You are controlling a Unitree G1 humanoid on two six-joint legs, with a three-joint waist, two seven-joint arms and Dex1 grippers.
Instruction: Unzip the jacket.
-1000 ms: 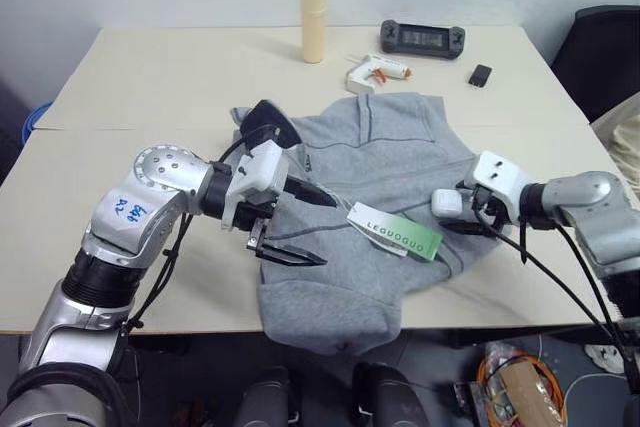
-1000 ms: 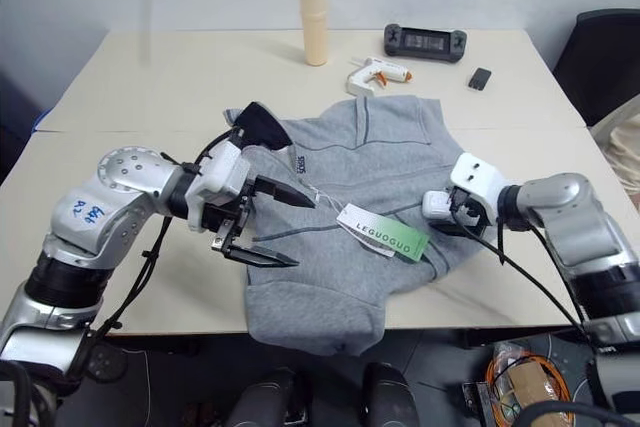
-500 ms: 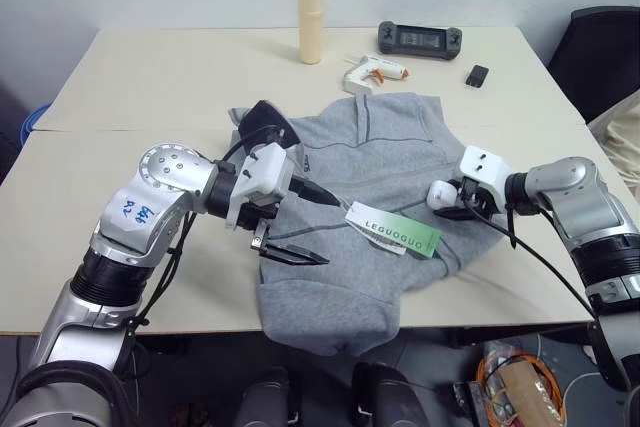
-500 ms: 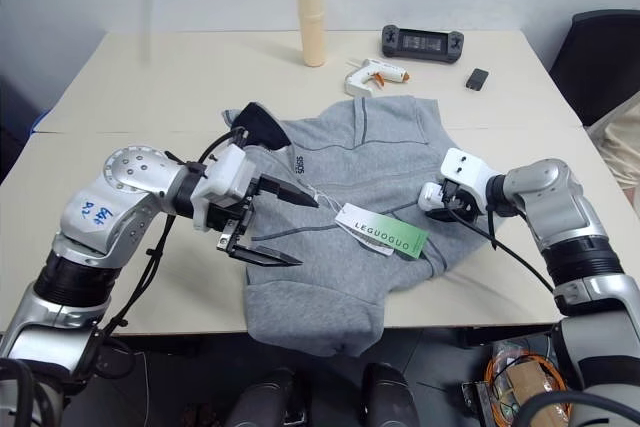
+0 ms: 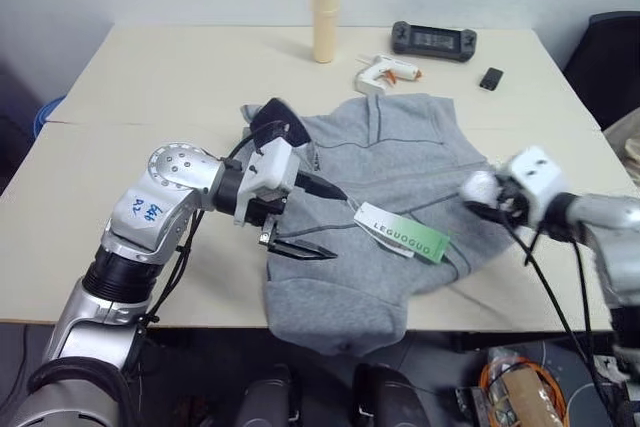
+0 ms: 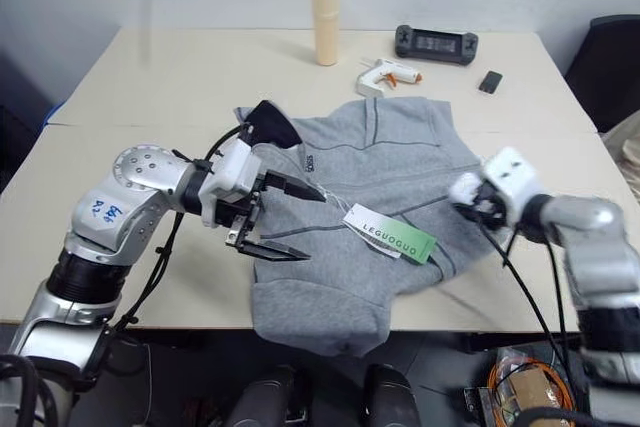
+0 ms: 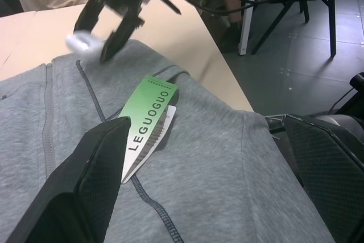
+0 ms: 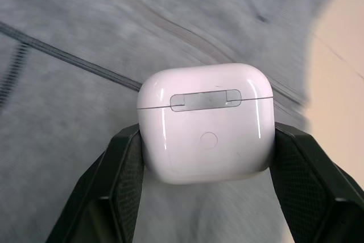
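The jacket (image 5: 385, 207) is spread across the near half of the worktop (image 5: 150, 87), a sleeve hanging over the front edge and its dark-lined collar (image 5: 275, 122) turned toward the left hand (image 5: 305, 219). It is judged to be light, soft and limp — a matte, napped fleece that will bunch and drag along with any pull rather than resist it, so one side will probably need to be pinned while the zip is drawn. Darker seam lines are seen curving over the grey cloth, and a stiff white-and-green hang tag (image 5: 402, 232) lies flat near the middle of the front, on a thin cord.

The best hold is judged to be the zip pull near the collar; it is too small to be made out here, so the fabric just beside the collar is the safer anchor.

The left hand is held wide, nothing between its black fingers, poised well above the fleece beside the collar. The right hand (image 8: 205, 169) is clamped on a small white earbud case (image 8: 206, 122) — smooth, glossy, rounded, hard plastic, likely slippery — above the jacket's right side.

At the far side of the worktop stand a tall cream cylinder (image 5: 325, 9), a white glue gun (image 5: 390, 71), a dark handheld controller (image 5: 433, 39) and a small black object (image 5: 490, 78).
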